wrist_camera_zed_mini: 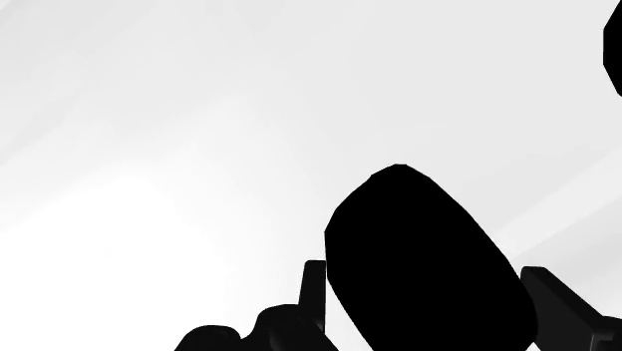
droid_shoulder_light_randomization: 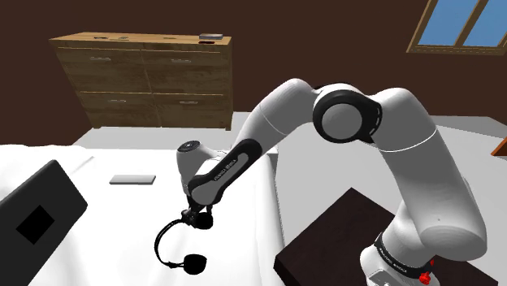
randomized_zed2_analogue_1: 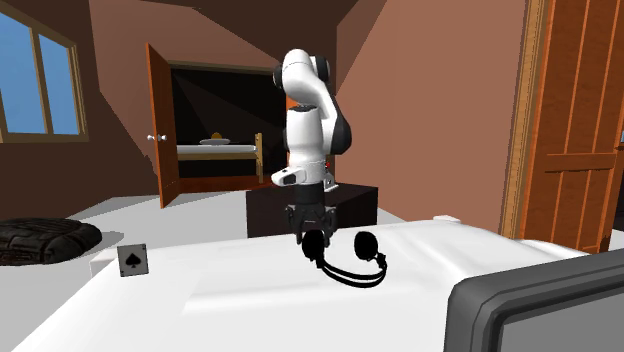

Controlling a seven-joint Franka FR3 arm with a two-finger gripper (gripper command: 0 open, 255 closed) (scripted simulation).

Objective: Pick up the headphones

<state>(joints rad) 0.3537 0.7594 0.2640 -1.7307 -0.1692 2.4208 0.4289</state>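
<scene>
On the shoulder view's left we see a dark slab (droid_shoulder_light_randomization: 41, 215) with a black square on its face, lying tilted on the white bed (droid_shoulder_light_randomization: 97, 236). Just past it a thin grey flat thing (droid_shoulder_light_randomization: 132, 179) rests on the bed, and a wooden dresser (droid_shoulder_light_randomization: 142, 77) stands behind, against the brown wall.

Nearer the middle, the hand (droid_shoulder_light_randomization: 197, 218) points down over the bed, pinching one ear cup of the black headphones (droid_shoulder_light_randomization: 193, 262). From the hand the band loops out toward the view's left and curves down to the other ear cup, which sits close to the bed's near edge. We cannot tell whether that cup touches the bed.

In the wrist view the fingers (wrist_camera_zed_mini: 315, 284) stand on either side of a big black oval, the clasped ear cup, with white bed beyond it.

To the right, the white arm (droid_shoulder_light_randomization: 349, 118) arches up and back to the dark stand (droid_shoulder_light_randomization: 341, 236) beside the bed. A window (droid_shoulder_light_randomization: 463, 24) showing blue sits in the upper right corner.
</scene>
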